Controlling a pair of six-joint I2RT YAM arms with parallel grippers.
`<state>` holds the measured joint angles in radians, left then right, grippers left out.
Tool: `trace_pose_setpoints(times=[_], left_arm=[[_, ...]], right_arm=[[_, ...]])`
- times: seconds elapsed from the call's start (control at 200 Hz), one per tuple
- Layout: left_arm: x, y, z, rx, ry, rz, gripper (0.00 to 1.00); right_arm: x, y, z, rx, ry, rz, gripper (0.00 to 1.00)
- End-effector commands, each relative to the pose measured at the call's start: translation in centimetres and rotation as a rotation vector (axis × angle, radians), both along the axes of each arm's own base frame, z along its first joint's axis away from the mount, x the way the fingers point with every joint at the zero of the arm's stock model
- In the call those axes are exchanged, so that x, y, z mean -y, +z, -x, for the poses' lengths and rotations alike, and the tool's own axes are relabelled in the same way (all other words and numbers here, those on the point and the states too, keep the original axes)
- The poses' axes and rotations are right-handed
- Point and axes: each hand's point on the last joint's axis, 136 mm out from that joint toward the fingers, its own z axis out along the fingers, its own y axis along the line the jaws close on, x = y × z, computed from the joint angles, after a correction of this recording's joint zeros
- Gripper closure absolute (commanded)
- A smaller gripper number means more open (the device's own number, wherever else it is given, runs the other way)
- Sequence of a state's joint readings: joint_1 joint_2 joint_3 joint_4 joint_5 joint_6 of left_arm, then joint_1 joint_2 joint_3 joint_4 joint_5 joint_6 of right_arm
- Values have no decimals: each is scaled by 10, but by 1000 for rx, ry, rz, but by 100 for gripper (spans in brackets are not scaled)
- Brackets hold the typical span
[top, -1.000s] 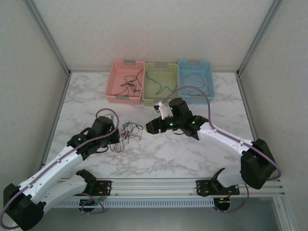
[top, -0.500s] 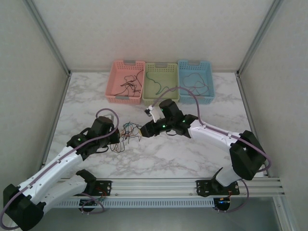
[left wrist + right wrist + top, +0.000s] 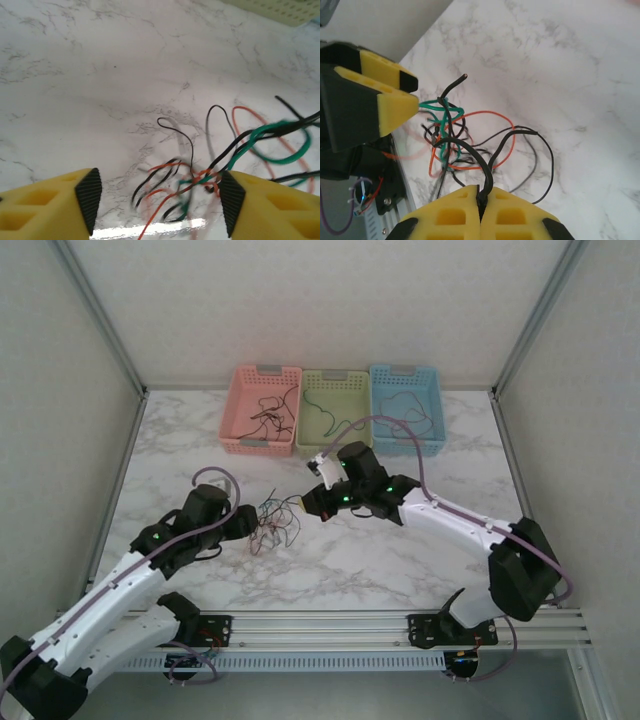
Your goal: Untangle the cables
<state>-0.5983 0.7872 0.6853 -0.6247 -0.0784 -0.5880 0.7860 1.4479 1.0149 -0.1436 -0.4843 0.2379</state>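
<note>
Cables (image 3: 275, 524) sit in a loose tangle mid-table on the marble table (image 3: 400, 560), between the two arms, with black, green, red and orange strands crossing. Left gripper (image 3: 160, 205) is released, jaws wide apart, straddling the tangle's edge and clamping nothing. Right gripper (image 3: 480, 207) is clenched on a black cable (image 3: 483, 177) that runs from its tips into the tangle. Pink basket (image 3: 243, 405), green basket (image 3: 335, 374) and blue basket (image 3: 405, 370) line the back, well apart from the tangle, with some wires inside.

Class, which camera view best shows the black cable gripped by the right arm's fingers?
The right wrist view: the black cable runs straight into the shut yellow fingers. The top view shows the tangle small; the left wrist view shows loose loops, not the pinch.
</note>
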Motion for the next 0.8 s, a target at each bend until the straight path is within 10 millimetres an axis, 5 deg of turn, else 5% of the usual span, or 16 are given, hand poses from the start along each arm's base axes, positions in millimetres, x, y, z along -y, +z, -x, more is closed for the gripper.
trace_pose_setpoints(times=[0.0,0.285,0.796], left_arm=[[-9,20,2,45,45,28,31],[14,5,8,-4,-33,128,35],[44,-21,15,-52,-131,260,40]], right_arm=[[19,16,-9,59,-67,-34,100],[34,25,-21,56,-118,-47,100],[32,39,-36,-32,-170,-96,100]])
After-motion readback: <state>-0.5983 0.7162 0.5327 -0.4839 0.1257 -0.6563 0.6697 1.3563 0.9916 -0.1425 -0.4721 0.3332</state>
